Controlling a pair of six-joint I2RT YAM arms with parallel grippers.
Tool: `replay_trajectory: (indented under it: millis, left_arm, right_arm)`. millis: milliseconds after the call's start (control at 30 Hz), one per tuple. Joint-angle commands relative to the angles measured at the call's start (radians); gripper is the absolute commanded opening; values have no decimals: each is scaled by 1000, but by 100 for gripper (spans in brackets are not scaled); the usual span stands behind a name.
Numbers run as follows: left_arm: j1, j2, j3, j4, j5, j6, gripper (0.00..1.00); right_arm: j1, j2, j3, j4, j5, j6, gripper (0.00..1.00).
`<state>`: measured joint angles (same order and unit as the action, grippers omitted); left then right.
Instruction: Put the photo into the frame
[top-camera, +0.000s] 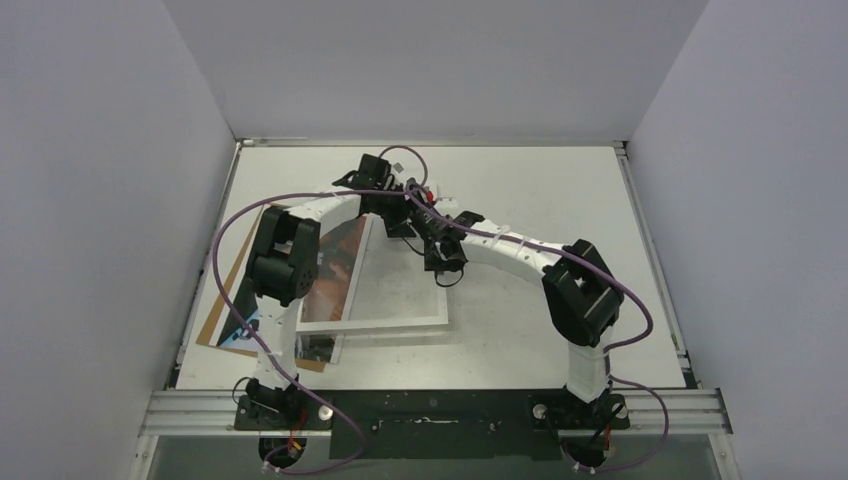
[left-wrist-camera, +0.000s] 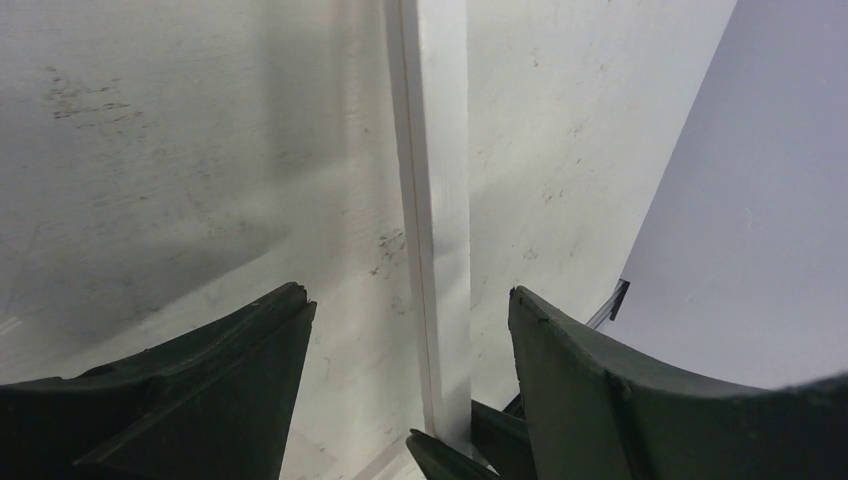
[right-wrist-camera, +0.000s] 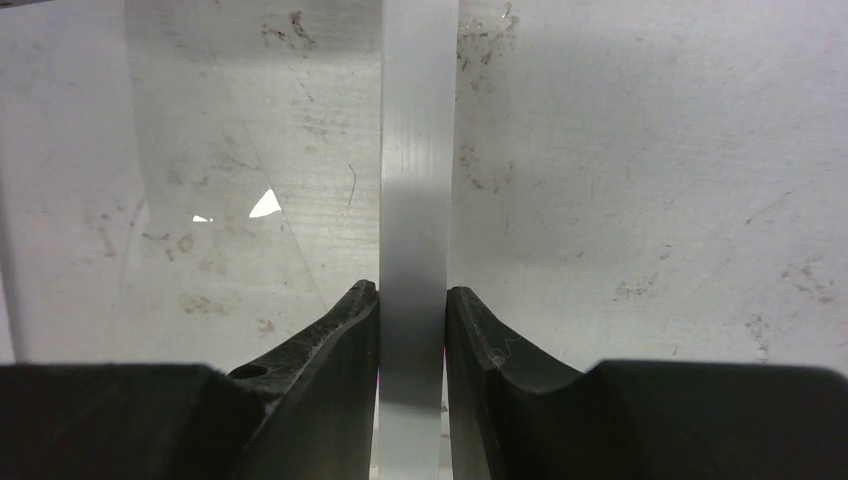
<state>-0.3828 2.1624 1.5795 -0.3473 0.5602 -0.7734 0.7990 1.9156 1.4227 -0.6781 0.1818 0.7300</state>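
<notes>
The white frame (top-camera: 390, 323) is held a little above the table in the middle of the top view, with its clear pane (right-wrist-camera: 200, 200) inside. My right gripper (top-camera: 443, 266) is shut on the frame's right rail (right-wrist-camera: 417, 150), one finger on each side (right-wrist-camera: 412, 292). My left gripper (top-camera: 404, 226) is open beside it near the frame's far right corner. Its fingers stand apart on either side of the same rail (left-wrist-camera: 440, 200) without touching it (left-wrist-camera: 408, 295). The photo (top-camera: 340, 262) lies partly under the left part of the frame, partly under my left arm.
A brown backing board (top-camera: 220, 328) lies under the photo at the left edge of the table. Grey walls close in the table on the left, far and right sides. The right gripper's fingertips (left-wrist-camera: 450, 455) show at the bottom of the left wrist view.
</notes>
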Motion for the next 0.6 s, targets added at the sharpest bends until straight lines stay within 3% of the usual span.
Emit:
replay_trajectory:
  millis: [0, 167, 400, 567]
  left_arm:
    - [-21, 17, 77, 41, 31, 16, 70]
    - [-32, 21, 89, 111, 69, -30, 70]
    - [-53, 40, 111, -16, -5, -67, 70]
    - [-75, 44, 112, -4, -7, -123, 70]
  right_arm:
    - [0, -110, 68, 22, 22, 21, 15]
    - [10, -119, 64, 14, 25, 31, 15]
    - [17, -131, 54, 14, 52, 35, 12]
    - [25, -139, 32, 21, 79, 39, 9]
